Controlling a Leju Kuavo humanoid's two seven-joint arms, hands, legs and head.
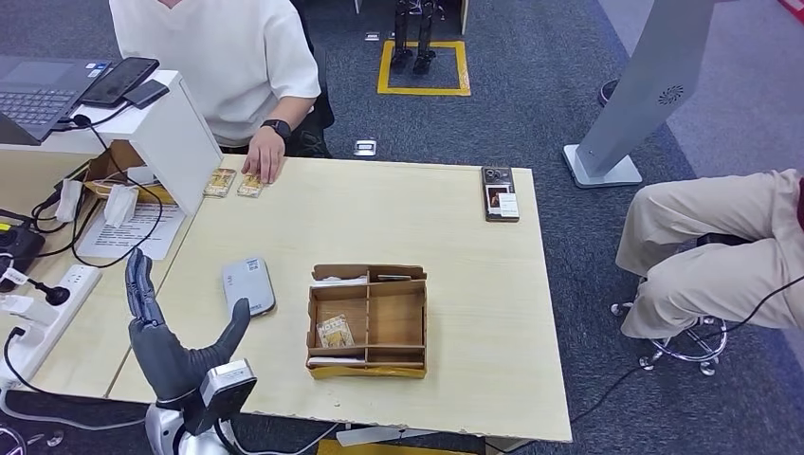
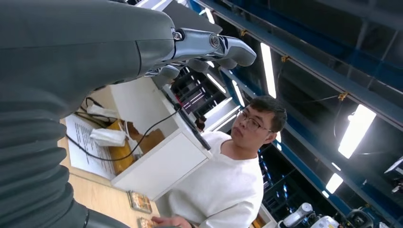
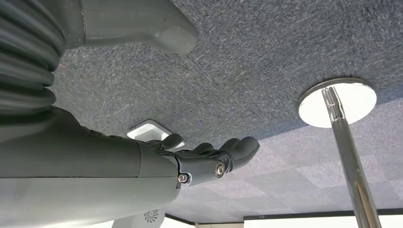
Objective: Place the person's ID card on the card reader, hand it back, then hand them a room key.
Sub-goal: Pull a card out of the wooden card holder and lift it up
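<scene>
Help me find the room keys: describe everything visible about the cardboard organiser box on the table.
The cardboard box is a shallow, open-topped brown tray, lying flat near the table's front edge, to the right of the grey card reader. Dividers split it into compartments: narrow slots along the far and near sides, two larger bays between. A small patterned card lies in the left bay; the right bay looks empty. Pale cards sit in the narrow slots. Nothing else touches it.

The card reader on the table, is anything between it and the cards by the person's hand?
Nothing visible. The two cards lie at the table's far edge, only the right one under the person's hand, and bare tabletop runs from them to the grey card reader. The cardboard box sits off to the side. The left hand is raised, holding nothing.
</scene>
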